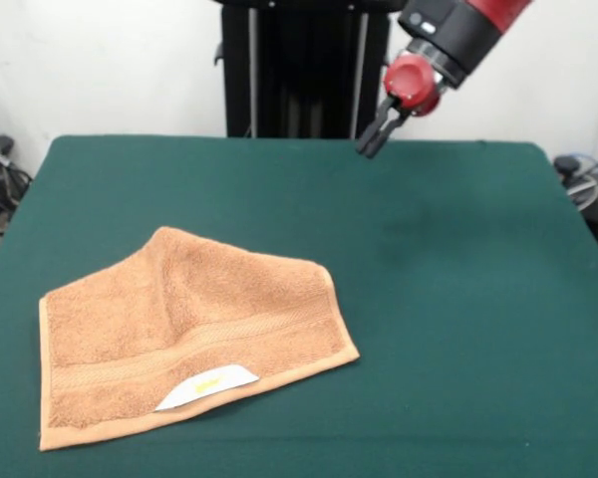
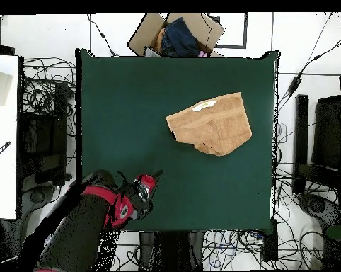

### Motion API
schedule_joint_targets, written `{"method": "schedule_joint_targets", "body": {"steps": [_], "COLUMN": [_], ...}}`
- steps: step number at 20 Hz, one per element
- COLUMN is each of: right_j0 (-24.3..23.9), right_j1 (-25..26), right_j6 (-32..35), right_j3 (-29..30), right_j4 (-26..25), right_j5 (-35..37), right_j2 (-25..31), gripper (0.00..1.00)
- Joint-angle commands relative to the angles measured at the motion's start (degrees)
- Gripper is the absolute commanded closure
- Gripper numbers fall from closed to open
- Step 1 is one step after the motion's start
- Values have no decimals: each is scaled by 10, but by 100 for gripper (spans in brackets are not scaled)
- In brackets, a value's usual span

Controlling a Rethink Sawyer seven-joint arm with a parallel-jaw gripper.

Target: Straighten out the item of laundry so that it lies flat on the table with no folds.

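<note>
Towel [image 1: 184,334] lies rumpled, one part folded over, on my green table [image 1: 448,299], well apart from the raised gripper [image 1: 371,144], whose fingers sit nearly together, holding nothing.

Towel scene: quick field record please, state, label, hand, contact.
towel: orange-tan, on green table, not flat
fold: far part doubled over, outline irregular
label: white with yellow mark, at near edge in front view, face up
hand: in the air above the table's far side, fingers close together, empty
contact: none, hand well apart from towel
clutter off table: box, cables
</note>
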Motion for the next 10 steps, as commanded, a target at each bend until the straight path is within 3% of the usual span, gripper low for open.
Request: {"method": "schedule_joint_targets", "body": {"steps": [1,10], "right_j0": [40,91], "right_j1": [45,122], "right_j6": [175,240], "right_j3": [51,40], "right_j4": [18,24], "right_j5": [-5,-60], "right_j2": [-24,-67], "gripper": [0,0]}}
